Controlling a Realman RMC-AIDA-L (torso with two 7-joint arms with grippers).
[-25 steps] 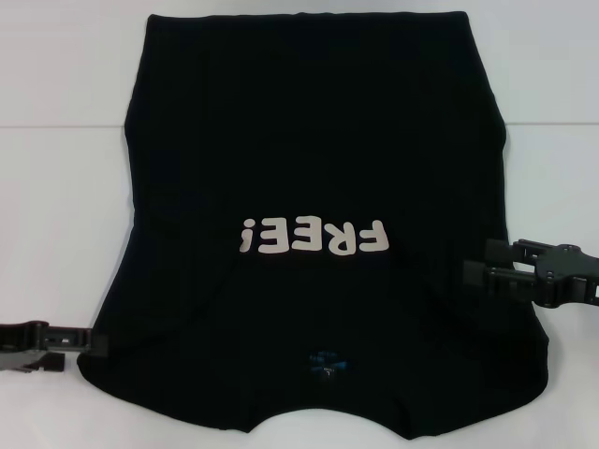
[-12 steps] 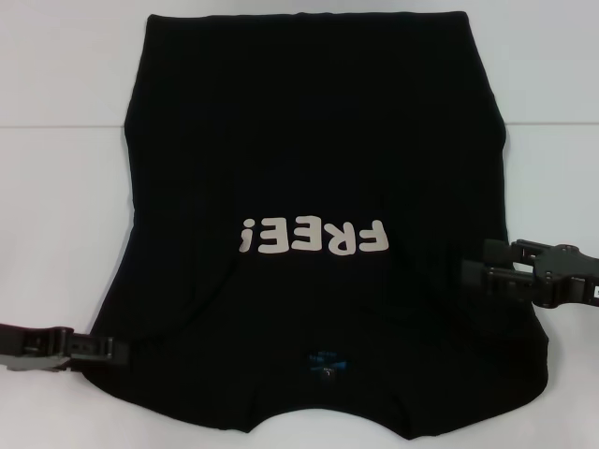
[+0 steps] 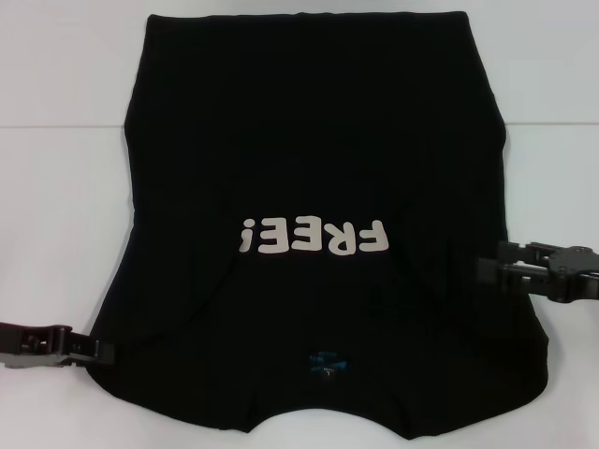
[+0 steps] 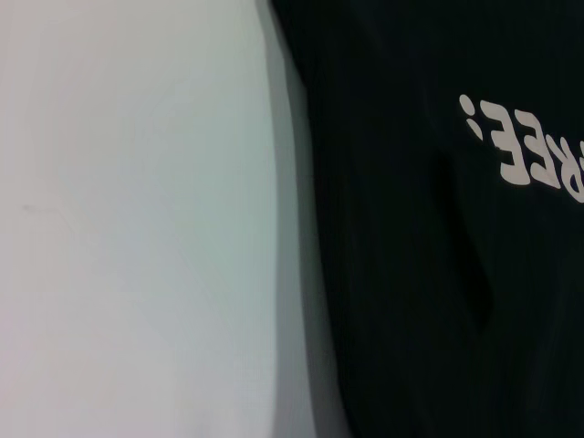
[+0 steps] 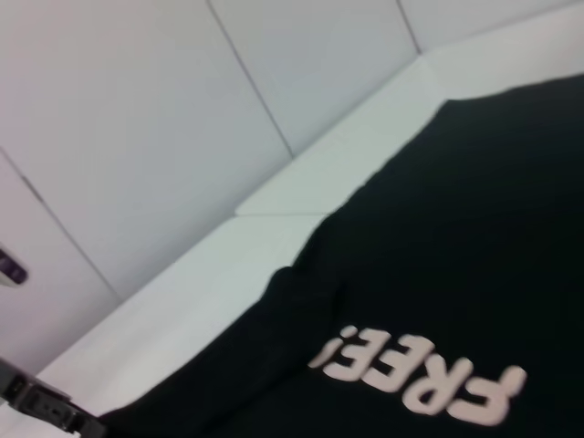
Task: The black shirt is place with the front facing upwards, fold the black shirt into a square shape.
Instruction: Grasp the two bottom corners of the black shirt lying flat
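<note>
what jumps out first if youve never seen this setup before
The black shirt fills most of the white table, front up, with cream FREE! lettering across its middle, upside down from the head view. A small blue neck label sits near the robot. The left tool meets the shirt's near left edge, the right tool its right edge.

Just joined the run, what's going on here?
Two-arm robot folding a black shirt that lies print side up on the white table, sleeves apparently already tucked in. The left gripper sits at the shirt's near left edge, the right gripper at its right edge. Neither visibly lifts any fabric.
</note>
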